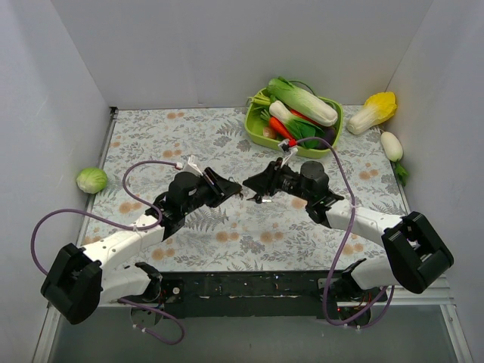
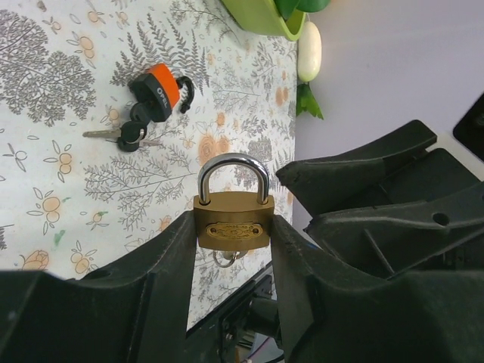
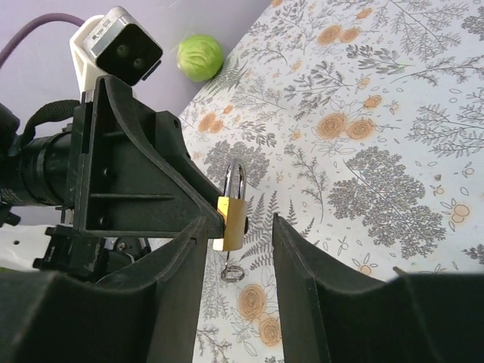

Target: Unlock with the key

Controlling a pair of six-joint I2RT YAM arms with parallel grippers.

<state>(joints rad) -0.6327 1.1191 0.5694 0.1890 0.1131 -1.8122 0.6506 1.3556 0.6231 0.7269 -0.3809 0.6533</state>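
My left gripper (image 1: pixel 234 189) (image 2: pixel 233 227) is shut on a brass padlock (image 2: pixel 233 221) with a closed silver shackle, held upright above the table. A small silvery key on a ring (image 2: pixel 225 259) hangs from its underside. My right gripper (image 1: pixel 249 184) (image 3: pixel 240 227) is open, its jaws just short of the padlock. The black-headed key (image 2: pixel 130 134) lies on the table with other keys, beside an orange and black padlock (image 2: pixel 157 91), away from both grippers.
A green tray (image 1: pixel 254 121) of vegetables stands at the back right. A yellow cabbage (image 1: pixel 372 112) and a white radish (image 1: pixel 392 145) lie near the right wall. A green cabbage (image 1: pixel 91 180) lies by the left wall. White walls enclose the table.
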